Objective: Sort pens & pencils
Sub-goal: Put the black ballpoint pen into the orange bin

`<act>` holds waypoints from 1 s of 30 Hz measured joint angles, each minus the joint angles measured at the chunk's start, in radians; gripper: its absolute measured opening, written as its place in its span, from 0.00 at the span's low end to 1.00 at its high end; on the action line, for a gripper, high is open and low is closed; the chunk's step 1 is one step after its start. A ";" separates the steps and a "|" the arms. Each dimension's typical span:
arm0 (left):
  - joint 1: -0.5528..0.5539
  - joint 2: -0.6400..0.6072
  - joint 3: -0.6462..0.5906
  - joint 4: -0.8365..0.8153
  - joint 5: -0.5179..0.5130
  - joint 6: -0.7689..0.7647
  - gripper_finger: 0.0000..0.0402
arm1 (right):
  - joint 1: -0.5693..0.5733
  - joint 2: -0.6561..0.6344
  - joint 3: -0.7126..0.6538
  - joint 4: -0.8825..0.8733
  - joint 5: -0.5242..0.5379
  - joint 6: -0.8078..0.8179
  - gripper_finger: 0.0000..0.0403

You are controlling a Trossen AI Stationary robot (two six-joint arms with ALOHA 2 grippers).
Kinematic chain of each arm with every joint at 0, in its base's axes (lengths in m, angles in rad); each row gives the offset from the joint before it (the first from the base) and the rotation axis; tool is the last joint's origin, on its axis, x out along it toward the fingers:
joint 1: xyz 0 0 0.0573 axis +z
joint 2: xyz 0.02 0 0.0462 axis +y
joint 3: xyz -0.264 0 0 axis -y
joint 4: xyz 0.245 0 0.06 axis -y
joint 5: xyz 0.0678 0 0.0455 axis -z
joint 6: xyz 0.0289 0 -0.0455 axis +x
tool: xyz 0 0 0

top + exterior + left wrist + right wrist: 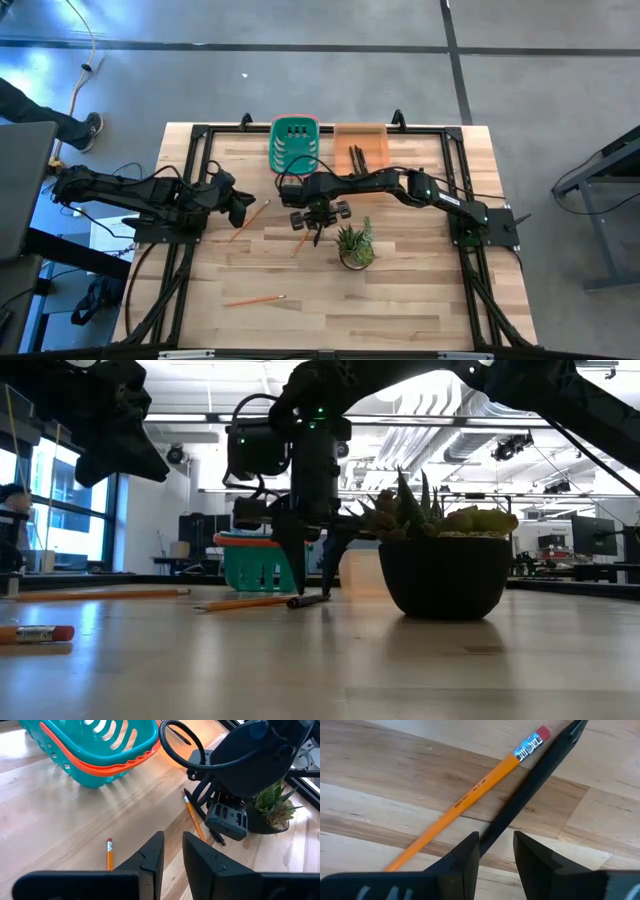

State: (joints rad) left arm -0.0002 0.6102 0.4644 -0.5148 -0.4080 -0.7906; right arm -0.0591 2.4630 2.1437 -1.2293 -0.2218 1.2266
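From the high view, the right gripper (317, 232) hangs over the middle of the wooden counter (400, 310), beside the potted plant (355, 246). The left gripper (243, 208) waits at the left side, near one pencil (250, 219). Another pencil (253, 299) lies alone at the front. A teal basket (295, 143) and an orange tray (360, 143) stand at the back edge; the tray holds dark pens (356, 158).

In the low view, the right gripper (312, 575) comes down to the counter, where a pencil (243, 603) and a black pen (308, 600) lie together.

In the left wrist view, the left fingers (150, 857) stand a little apart and hold nothing.

In the right wrist view, the right fingers (465, 855) are spread on either side of the black pen (530, 775), not yet pinching it. An orange pencil (470, 800) lies just beside this pen.
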 joint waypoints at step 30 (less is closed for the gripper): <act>0.000 0.000 0.000 0.013 -0.011 0.000 0.14 | -0.007 0.000 0.000 0.005 -0.033 -0.006 0.27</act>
State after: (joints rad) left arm -0.0002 0.6102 0.4644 -0.5014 -0.4194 -0.7910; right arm -0.0658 2.4630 2.1437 -1.2239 -0.2548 1.2207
